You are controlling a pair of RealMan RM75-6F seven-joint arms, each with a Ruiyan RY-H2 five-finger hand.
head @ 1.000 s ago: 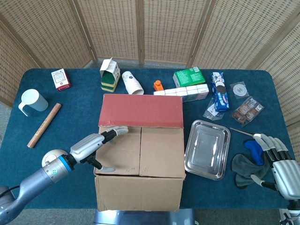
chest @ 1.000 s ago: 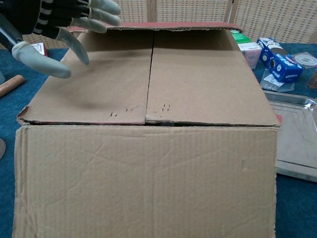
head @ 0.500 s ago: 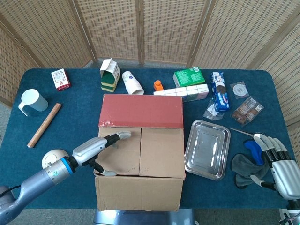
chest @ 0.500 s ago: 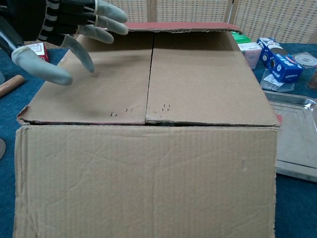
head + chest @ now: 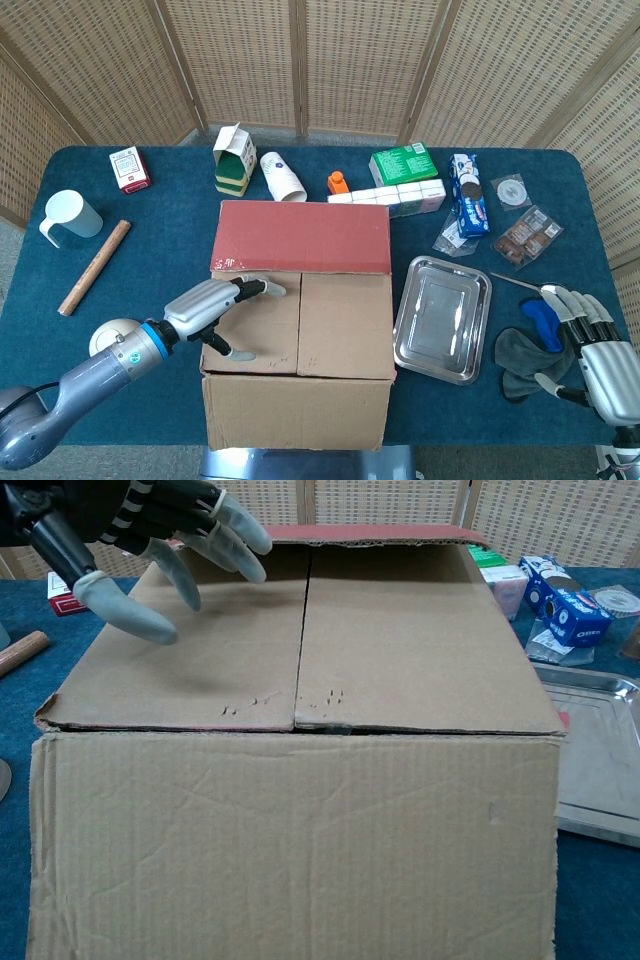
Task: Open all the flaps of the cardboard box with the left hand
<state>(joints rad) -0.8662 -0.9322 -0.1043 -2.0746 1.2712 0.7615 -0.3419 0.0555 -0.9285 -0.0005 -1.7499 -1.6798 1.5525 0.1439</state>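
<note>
The cardboard box point(image 5: 298, 345) sat at the near middle of the blue table point(image 5: 170, 235), its far flap point(image 5: 302, 236) still folded in and showing a red outer face, while the two inner flaps still lay flat and met along a centre seam. The left hand point(image 5: 213, 305) hovered over the left inner flap point(image 5: 255, 325), released and holding nothing, its fingers point(image 5: 225, 535) spread and reaching toward the seam, its thumb pointing down toward the cardboard. From the chest view the fingertips seemed just above the flap; whether they touched it could not be told. The right inner flap point(image 5: 415, 645) lay flat beside it.

The right hand point(image 5: 598, 352) hovered over the near right edge of the table, fingers loosely apart and grasping nothing, just beside a dark grey cloth point(image 5: 520, 362) with a blue object point(image 5: 541, 317) on it. A steel tray point(image 5: 443, 318) lay just right of the box. At the far side stood a green carton point(image 5: 233, 158), a white cup on its side point(image 5: 281, 177), a small orange item point(image 5: 338, 183), a green packet point(image 5: 403, 163) and a row of white blocks point(image 5: 395, 198). Further right lay a blue biscuit pack point(image 5: 467, 196) and small snack wrappers point(image 5: 528, 234). On the left were a pale mug point(image 5: 69, 216), a wooden stick point(image 5: 94, 267) and a small red and white box point(image 5: 129, 168)
</note>
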